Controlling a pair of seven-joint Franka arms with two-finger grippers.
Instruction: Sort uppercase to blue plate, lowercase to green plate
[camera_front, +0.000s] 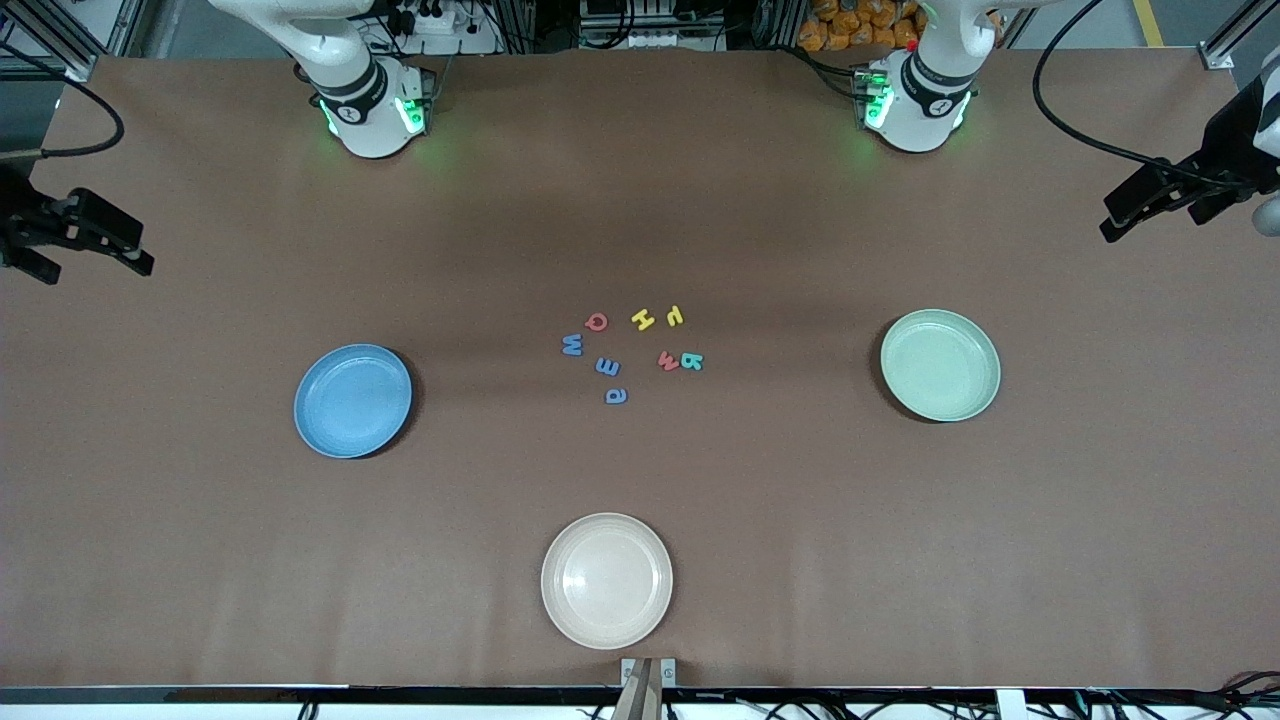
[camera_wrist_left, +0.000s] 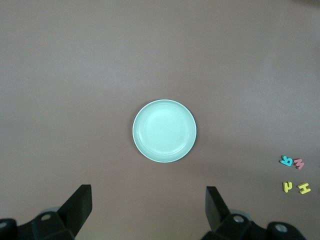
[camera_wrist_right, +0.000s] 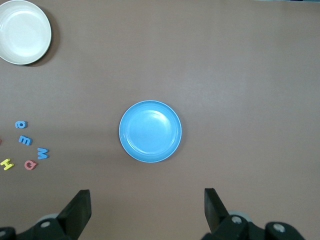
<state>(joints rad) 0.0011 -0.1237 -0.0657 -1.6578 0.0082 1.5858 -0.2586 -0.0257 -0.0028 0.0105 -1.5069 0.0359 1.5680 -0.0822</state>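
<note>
Letters lie in a loose ring at the middle of the table (camera_front: 200, 600), all of them still to be sorted; all three plates are bare. Taking the beige plate (camera_front: 606, 581) as the mark — it sits nearest the front camera — the cluster lies farther from that camera than it does: red Q (camera_front: 596, 321), yellow H (camera_front: 642, 319) and a small hooked yellow letter (camera_front: 674, 316) farthest, then blue W (camera_front: 572, 345), teal R (camera_front: 692, 361) touching or nearly touching the red w (camera_front: 668, 361), then blue e (camera_front: 607, 366) and blue a (camera_front: 616, 396) nearest the beige plate. The blue plate (camera_front: 352, 400) lies toward the right arm's end from the beige plate; the green plate (camera_front: 940, 364) toward the left arm's end.

Both arms wait high at the table's ends; the right gripper (camera_wrist_right: 146, 212) hangs over the blue plate with its fingers spread wide and nothing in them; the left gripper (camera_wrist_left: 147, 210) hangs likewise over the green plate, fingers wide and empty.

My guess is the first pick comes next, and the outer letters look easiest — the blue W for the right arm. The R and the w are the awkward pair; I would approach one from its free side, fingers straddling only that letter, so the neighbour is not dragged along.
</note>
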